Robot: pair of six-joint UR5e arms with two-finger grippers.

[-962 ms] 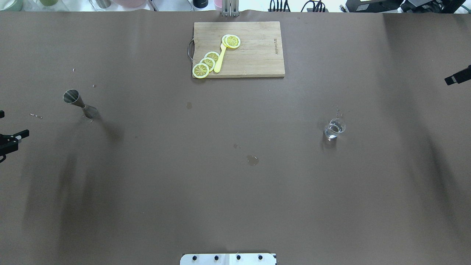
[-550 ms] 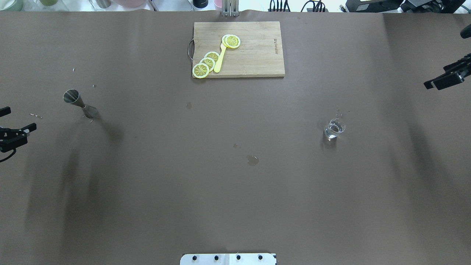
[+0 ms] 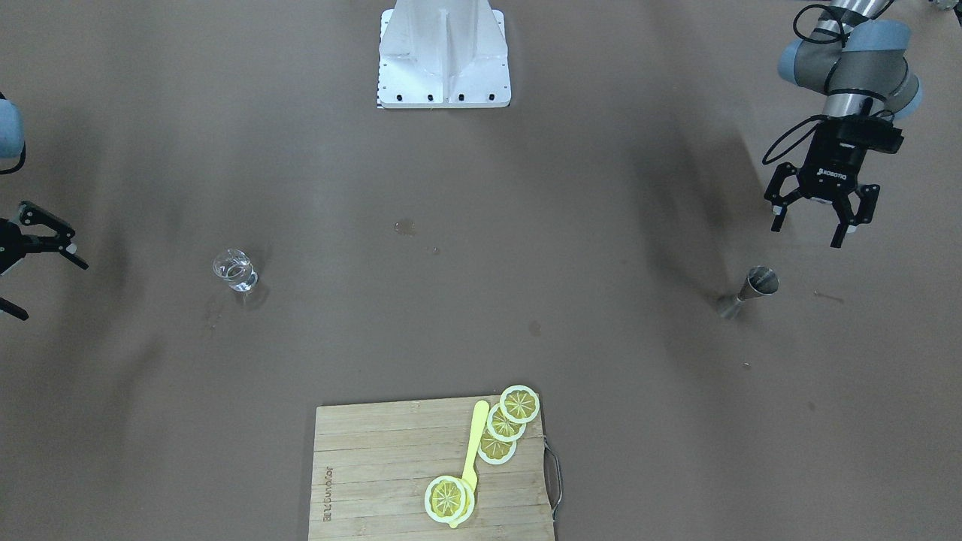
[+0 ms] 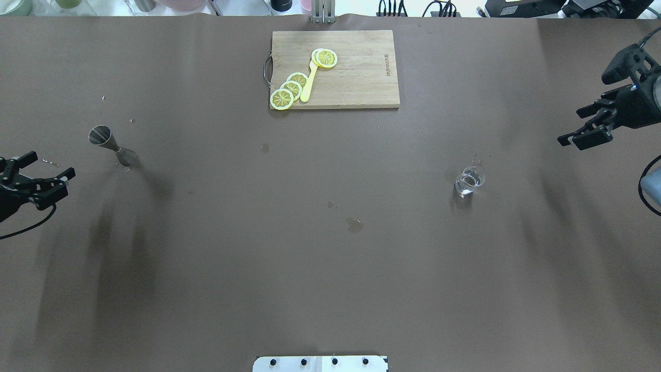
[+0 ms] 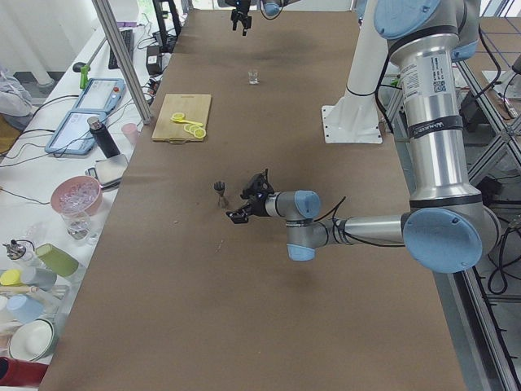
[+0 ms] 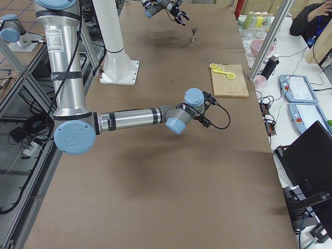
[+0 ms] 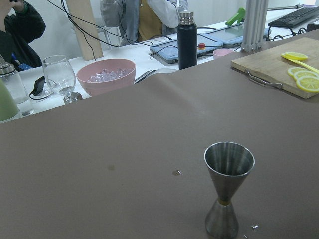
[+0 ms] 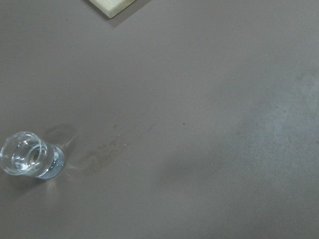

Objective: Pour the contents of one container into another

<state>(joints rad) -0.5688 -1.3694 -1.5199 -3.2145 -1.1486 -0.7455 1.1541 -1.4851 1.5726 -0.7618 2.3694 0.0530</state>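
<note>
Standing well apart on the brown paper-covered desk point(image 4: 330, 268), the two vessels each sit on the side of the arm that looks meant to take them, which I judge is why nothing is yet gripped: the short clear glass tumbler with a thick base point(image 4: 469, 181) stands upright on the right half, and the slim grey steel hourglass jigger point(image 4: 110, 145) stands upright on the left half, narrow waist up from its lower cone. The left pincer point(image 3: 815, 220) hangs in the air near the jigger but clear of it, its black fingers spread wide and empty; its wrist camera looks straight at the jigger's open upper cup point(image 7: 229, 158), which shows only bare metal inside, so it appears dry. The right pincer point(image 4: 586, 127) hovers near the desk's right edge, well apart from the tumbler, its fingers likewise spread with nothing between them. The tumbler seems to hold a little clear liquid, judging by the glinting ring seen from the right wrist view point(image 8: 29, 156), though how much is hard to tell. Small wet marks point(image 4: 354, 225) lie on the paper between the vessels. At the far middle, a pale wooden cutting board point(image 4: 356, 82) carries yellow lemon slices point(image 4: 289, 90) and a yellow spoon-like tool point(image 4: 309, 82), away from both arms. Pouring has not begun; a grasp on each vessel likely comes first.
</note>
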